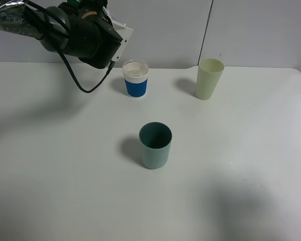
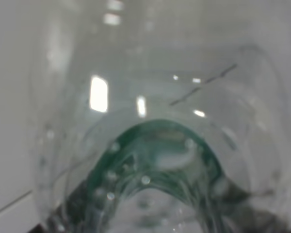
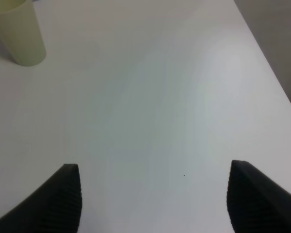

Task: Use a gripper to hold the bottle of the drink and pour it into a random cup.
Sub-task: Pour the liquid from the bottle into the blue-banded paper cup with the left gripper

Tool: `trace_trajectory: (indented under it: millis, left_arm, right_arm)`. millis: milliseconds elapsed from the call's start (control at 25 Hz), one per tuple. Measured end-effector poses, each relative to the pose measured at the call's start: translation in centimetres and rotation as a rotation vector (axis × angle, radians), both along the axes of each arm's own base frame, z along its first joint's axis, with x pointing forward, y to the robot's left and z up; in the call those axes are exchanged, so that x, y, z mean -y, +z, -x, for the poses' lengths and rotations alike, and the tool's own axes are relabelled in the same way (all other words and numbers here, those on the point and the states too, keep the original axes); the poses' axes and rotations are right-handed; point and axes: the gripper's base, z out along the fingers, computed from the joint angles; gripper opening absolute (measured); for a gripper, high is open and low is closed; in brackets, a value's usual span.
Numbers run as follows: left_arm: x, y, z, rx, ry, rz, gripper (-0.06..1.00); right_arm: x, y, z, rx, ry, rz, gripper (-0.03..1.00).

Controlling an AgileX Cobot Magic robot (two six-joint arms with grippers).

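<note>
Noted the left tool (image 1: 110, 47) raised off the bench (image 1: 65, 191) at the far left, up beside the white cup with the blue band (image 1: 136, 79) and apart from it. Unable to see its fingers in any view; recorded as closed on the clear plastic bottle (image 2: 150, 145). Found that bottle close against the left wrist camera, filling the view with transparent wall, bright reflections and an arch of dark green label. Unable to make out the bottle from the high camera, or to tell its tilt. Noted a black cable (image 1: 78, 83) looping down from the arm. Found the blue-banded cup upright near the far edge, the pale green cup (image 1: 209, 78) upright well to its right, and the dark teal cup (image 1: 155, 145) upright nearer the middle, in front of the other two, all well apart. Recorded the right tool (image 3: 155, 204) wide open, holding nothing, over bare bench, with the pale green cup well beyond its fingertips (image 3: 63, 204).
</note>
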Motion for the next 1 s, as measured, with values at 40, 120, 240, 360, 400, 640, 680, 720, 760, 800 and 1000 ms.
trace_trajectory:
  millis: [40,120,240,360,400,640,680,720,760,800,1000]
  left_arm:
    - [0.07,0.08,-0.02,0.006,-0.007,-0.009,0.43]
    - [0.16,0.2,-0.06,0.014,-0.018,-0.021,0.43]
    - [0.21,0.25,-0.07,0.018,-0.023,-0.027,0.43]
    - [0.21,0.26,-0.07,0.019,-0.024,-0.028,0.43]
    - [0.23,0.27,-0.08,0.02,-0.025,-0.03,0.43]
    - [0.25,0.3,-0.08,0.022,-0.028,-0.033,0.43]
    - [0.25,0.3,-0.08,0.022,-0.028,-0.033,0.43]
    - [0.25,0.3,-0.08,0.022,-0.028,-0.033,0.43]
    - [0.26,0.3,-0.09,0.023,-0.029,-0.03,0.43]
    - [0.25,0.28,-0.09,0.024,-0.028,-0.023,0.43]
    - [0.31,-0.51,-0.14,-0.014,-0.039,0.112,0.43]
  right_arm:
    - [0.0,0.0,0.0,0.0,0.0,0.0,0.63]
    - [0.01,0.0,0.0,0.0,-0.001,0.001,0.63]
    - [0.01,0.0,0.0,0.0,-0.001,0.001,0.63]
    - [0.01,0.0,0.0,0.0,-0.001,0.001,0.63]
    - [0.01,0.0,0.0,0.0,-0.001,0.001,0.63]
    - [0.01,0.0,0.0,0.0,-0.001,0.001,0.63]
    - [0.01,0.0,0.0,0.0,-0.001,0.001,0.63]
    - [0.01,0.0,0.0,0.0,-0.001,0.001,0.63]
    - [0.01,0.0,0.0,0.0,-0.001,0.001,0.63]
    - [0.01,0.0,0.0,0.0,-0.001,0.001,0.63]
    - [0.01,0.0,0.0,0.0,-0.001,0.001,0.63]
